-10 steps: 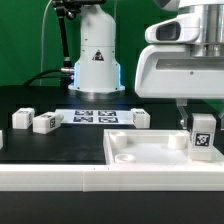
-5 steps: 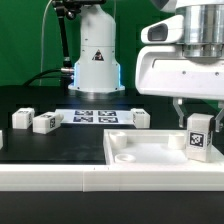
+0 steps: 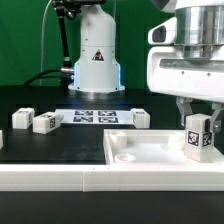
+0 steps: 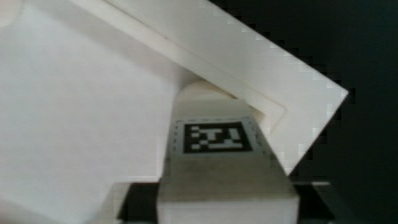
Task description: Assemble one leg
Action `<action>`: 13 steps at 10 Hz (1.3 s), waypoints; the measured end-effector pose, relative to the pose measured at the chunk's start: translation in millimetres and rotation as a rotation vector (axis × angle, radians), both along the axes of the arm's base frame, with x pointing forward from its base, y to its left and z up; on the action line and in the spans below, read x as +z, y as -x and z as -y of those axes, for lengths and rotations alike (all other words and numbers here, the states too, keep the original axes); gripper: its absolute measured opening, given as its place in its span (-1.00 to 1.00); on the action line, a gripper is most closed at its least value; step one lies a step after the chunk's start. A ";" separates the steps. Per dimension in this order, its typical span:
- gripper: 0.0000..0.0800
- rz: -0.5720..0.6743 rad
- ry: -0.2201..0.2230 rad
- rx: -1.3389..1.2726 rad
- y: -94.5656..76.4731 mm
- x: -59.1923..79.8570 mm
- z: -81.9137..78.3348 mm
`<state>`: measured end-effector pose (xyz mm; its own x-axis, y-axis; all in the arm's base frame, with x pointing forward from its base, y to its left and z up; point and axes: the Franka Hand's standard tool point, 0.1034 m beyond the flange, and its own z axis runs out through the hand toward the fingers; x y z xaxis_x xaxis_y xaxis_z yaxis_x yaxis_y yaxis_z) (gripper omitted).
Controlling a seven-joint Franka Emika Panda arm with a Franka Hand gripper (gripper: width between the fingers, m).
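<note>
The claw (image 3: 197,121) is clamped on the upright leg (image 3: 197,142) at the white panel's (image 3: 140,150) corner. I cannot tell whether the leg sits in a socket.

Black table (image 3: 60,142), green backdrop (image 3: 25,40) behind it. Marker board (image 3: 95,116) flat at mid-table, four tags in two rows. Large white panel (image 3: 150,148) lying at the front, toward the exterior view's right. Dark cable (image 3: 48,72) against the backdrop.
</note>
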<state>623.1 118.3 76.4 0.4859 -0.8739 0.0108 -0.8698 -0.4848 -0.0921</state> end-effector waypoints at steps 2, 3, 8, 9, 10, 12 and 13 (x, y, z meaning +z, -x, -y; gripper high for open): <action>0.21 -0.002 -0.009 -0.020 0.4 -0.8 -1.9; 0.21 -0.001 -0.007 0.010 0.4 -0.9 -2.0; 0.62 0.005 0.022 0.394 -1.9 0.1 -1.2; 0.62 0.008 0.027 0.458 -1.9 0.1 -1.5; 0.62 0.012 0.033 0.538 -1.8 0.1 -1.8; 0.62 0.018 0.045 0.686 -1.6 0.0 -2.8; 0.62 0.020 0.051 0.751 -1.5 0.1 -3.9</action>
<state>624.6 122.2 76.5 0.9503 -0.3058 0.0579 -0.3020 -0.9510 -0.0661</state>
